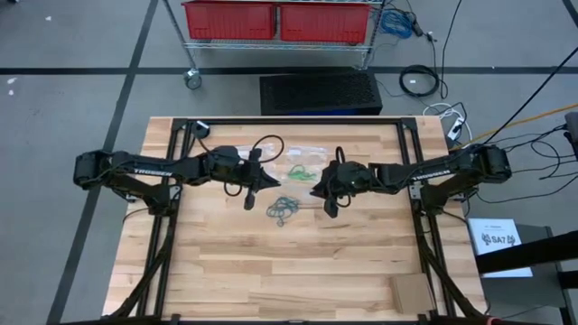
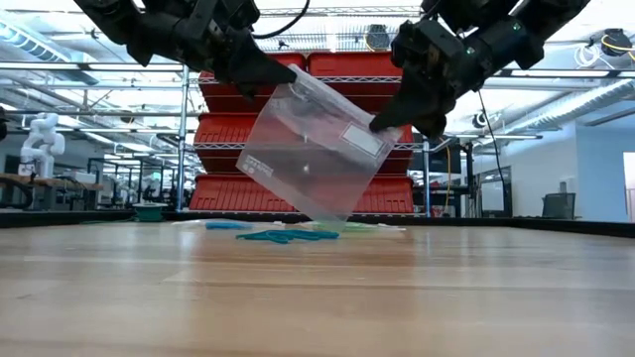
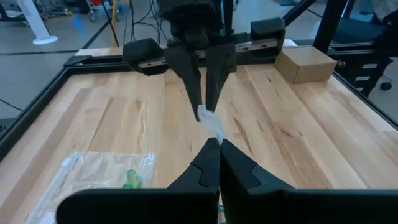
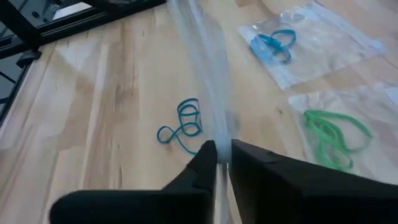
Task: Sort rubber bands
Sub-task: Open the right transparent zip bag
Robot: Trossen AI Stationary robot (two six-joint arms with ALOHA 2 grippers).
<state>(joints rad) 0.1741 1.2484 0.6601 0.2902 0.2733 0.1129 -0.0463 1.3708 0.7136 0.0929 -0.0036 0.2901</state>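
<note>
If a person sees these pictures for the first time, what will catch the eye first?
First, the clear plastic bag held up in the air over the middle of the table, pinched by the left gripper on one side and the right gripper on the other. Below it, a small heap of loose rubber bands lies on the wooden table.

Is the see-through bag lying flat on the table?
No, the clear bag hangs tilted in the air, pinched between the left hand and the right hand, above the wooden table.
</note>
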